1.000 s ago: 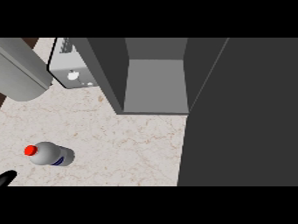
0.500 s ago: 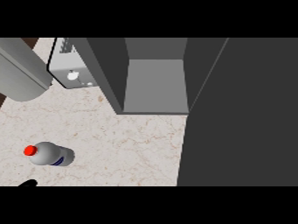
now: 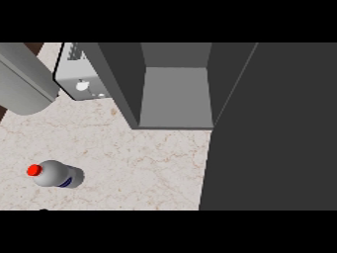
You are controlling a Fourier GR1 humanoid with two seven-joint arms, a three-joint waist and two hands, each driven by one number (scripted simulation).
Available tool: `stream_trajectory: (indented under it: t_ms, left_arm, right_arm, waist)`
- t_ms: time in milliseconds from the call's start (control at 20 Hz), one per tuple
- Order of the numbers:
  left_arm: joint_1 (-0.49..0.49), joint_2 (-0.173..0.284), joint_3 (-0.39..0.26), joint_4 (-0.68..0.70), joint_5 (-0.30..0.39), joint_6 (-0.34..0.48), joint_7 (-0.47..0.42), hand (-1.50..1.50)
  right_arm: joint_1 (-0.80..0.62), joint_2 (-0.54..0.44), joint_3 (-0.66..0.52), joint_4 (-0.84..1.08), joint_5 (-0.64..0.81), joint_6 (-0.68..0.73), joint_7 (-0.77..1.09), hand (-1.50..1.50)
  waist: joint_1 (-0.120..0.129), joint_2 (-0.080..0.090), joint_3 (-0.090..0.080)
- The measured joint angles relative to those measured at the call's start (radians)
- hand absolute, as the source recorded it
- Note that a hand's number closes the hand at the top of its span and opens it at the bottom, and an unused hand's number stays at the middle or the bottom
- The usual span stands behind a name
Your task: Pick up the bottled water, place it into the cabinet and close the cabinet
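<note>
Bottled water: pale bottle with a red cap and a dark blue band on its label, standing upright on the marbled desk near its left edge. Cabinet: grey, open, its inner compartment bare; its dark door swung out at right.

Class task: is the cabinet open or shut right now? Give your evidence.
Open. The cabinet shows its bare grey interior, and its dark door is swung out over the counter.
</note>
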Motion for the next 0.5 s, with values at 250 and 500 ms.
stream_trajectory:
  t_ms: [250, 500]
  left_arm:
    - [0.029, 0.044, 0.008, 0.001, -0.001, 0.022, 0.011, -1.50]
    - [0.028, 0.073, 0.018, 0.007, 0.000, 0.041, 0.020, -1.50]
  right_arm:
    - [0.022, -0.018, 0.038, -0.005, 0.009, -0.022, -0.012, -1.50]
    - [0.004, -0.030, 0.069, -0.009, 0.021, -0.058, 0.012, -1.50]
  waist:
    - [-0.006, 0.000, 0.000]
    - [-0.008, 0.001, -0.001]
